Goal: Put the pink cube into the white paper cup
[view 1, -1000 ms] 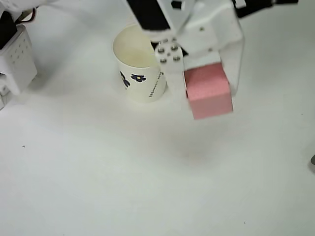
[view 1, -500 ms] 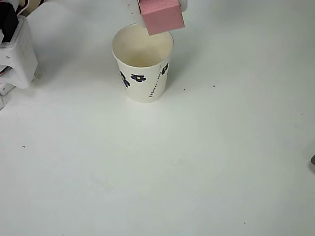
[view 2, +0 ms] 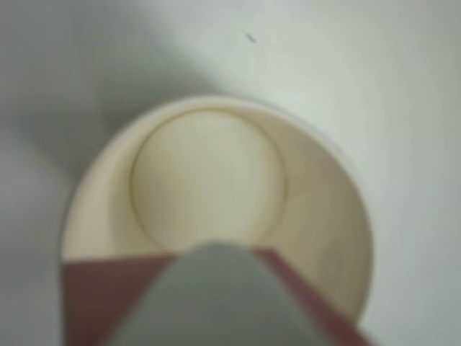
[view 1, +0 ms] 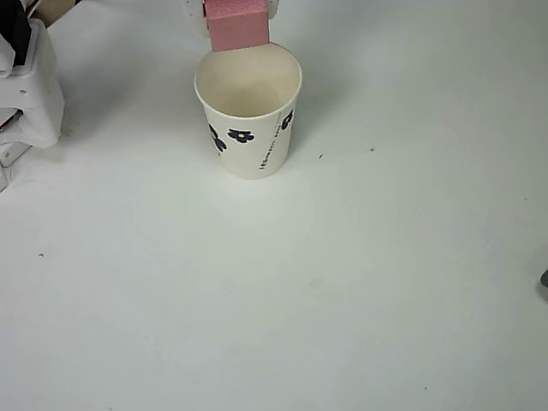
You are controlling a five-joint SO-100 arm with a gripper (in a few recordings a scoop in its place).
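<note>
The end effector (view 1: 236,8) grips the pink cube (view 1: 237,26) above the far rim of the white paper cup (view 1: 248,120), which stands upright on the bench (view 1: 385,274). Centring the cube over the mouth before letting go should avoid clipping the rim.

white table (view 1: 360,282), small dark specks (view 1: 321,156)

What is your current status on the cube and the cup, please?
Gripper shut on pink cube, at far rim of white paper cup. Cup upright, nothing inside. Nothing in the way.
</note>
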